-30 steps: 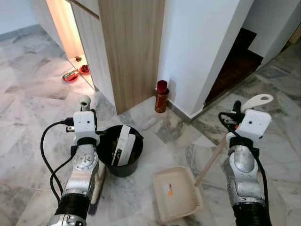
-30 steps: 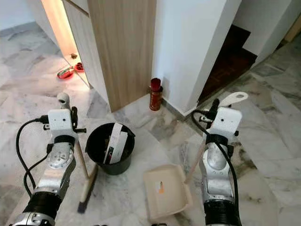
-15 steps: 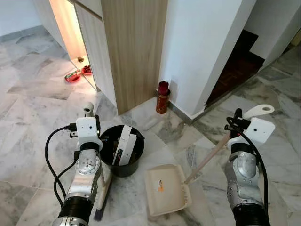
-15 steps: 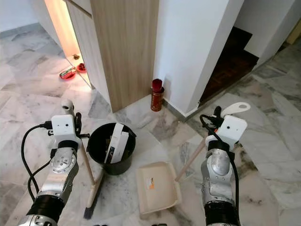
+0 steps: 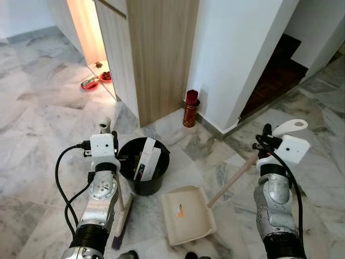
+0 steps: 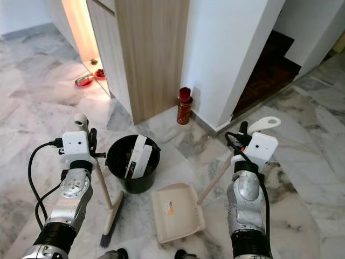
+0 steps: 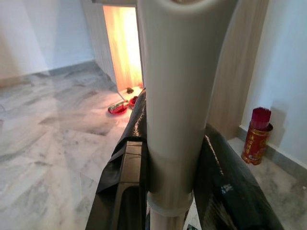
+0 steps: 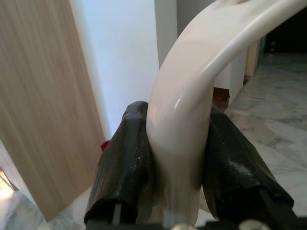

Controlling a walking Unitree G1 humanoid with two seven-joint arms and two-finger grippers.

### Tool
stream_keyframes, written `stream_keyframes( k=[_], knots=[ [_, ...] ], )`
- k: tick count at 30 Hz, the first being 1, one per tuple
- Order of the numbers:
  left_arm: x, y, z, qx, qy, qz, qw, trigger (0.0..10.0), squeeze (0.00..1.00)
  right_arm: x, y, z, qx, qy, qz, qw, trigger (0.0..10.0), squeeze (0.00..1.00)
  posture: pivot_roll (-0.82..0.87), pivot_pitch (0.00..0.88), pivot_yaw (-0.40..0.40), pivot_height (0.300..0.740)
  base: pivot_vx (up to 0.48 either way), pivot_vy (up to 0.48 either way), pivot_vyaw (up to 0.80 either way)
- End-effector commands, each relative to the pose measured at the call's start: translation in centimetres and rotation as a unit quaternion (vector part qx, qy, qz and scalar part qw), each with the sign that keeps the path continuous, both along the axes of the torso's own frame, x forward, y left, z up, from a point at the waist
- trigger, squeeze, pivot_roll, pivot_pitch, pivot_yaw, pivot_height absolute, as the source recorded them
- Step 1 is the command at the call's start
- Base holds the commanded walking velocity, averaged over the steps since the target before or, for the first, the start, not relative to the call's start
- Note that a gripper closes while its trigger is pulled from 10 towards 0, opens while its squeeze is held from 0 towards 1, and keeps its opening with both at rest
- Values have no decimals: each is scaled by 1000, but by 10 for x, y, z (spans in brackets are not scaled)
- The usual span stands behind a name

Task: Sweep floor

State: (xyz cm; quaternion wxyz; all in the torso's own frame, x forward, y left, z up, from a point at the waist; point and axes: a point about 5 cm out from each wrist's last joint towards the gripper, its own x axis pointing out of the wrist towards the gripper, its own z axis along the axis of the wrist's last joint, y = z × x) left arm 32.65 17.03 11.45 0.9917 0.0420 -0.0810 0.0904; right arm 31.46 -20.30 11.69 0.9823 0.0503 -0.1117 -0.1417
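Left eye view: black bin point(image 5: 141, 178) on marble floor point(image 5: 43, 135). L gripper point(image 7: 172, 191) clamped on broom point(image 5: 122, 216) handle, just left of bin. R gripper point(image 8: 175, 182) pinching dustpan point(image 5: 186, 215) handle; pan flat on floor, right-front of bin. Red canister point(image 5: 190, 108) behind bin, by wall.

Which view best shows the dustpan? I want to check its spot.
The right eye view: the whole dustpan lies on the floor beside the bin. The left eye view shows the same. The right wrist view shows its handle between the fingers.
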Motion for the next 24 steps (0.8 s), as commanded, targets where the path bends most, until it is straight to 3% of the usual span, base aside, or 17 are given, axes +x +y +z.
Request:
stream_keyframes(
  k=[1,18,24],
  knots=[
    [3,-3,8,1,-22,-7,1000,10000,0,1,-1,6,-3,-18,-1,1000,10000,0,-50,73,-18,740,-240,0,0],
    [3,-2,13,3,-33,-2,999,10000,0,4,0,7,-4,-19,4,1000,10000,0,-36,104,-31,740,0,0,0],
    [4,-2,15,3,-35,-1,999,10000,0,5,-1,6,-2,-17,3,1000,10000,0,-36,113,-30,740,-281,0,0]
  ],
)
